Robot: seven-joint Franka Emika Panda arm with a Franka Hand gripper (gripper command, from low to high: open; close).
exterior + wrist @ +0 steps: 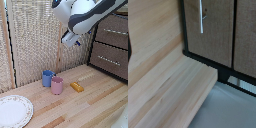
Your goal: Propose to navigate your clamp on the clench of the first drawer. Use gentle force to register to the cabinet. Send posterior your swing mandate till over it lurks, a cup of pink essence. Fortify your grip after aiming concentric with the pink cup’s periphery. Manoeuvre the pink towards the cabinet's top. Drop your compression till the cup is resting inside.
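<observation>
The clamp [75, 41] hangs in the air on the white arm, to the exterior view's left of the cabinet [121, 70] and well above the table. Two blue fingertips show, and the fingers stand open; nothing is seen in them. The first drawer [122, 36] looks flush with the drawer below, and its clench [116, 31] is free. The pink cup [57, 85] stands upright on the table, below the clamp and further to the left. The wrist view shows a brown panel with a silver bar handle [202, 17]; I cannot tell which drawer it is.
A blue mug [47, 78] stands touching the pink cup's far left side. A small yellow-orange block [77, 86] lies to the right of the cup. A white plate [14, 110] sits at the front left. A woven screen [35, 35] backs the table.
</observation>
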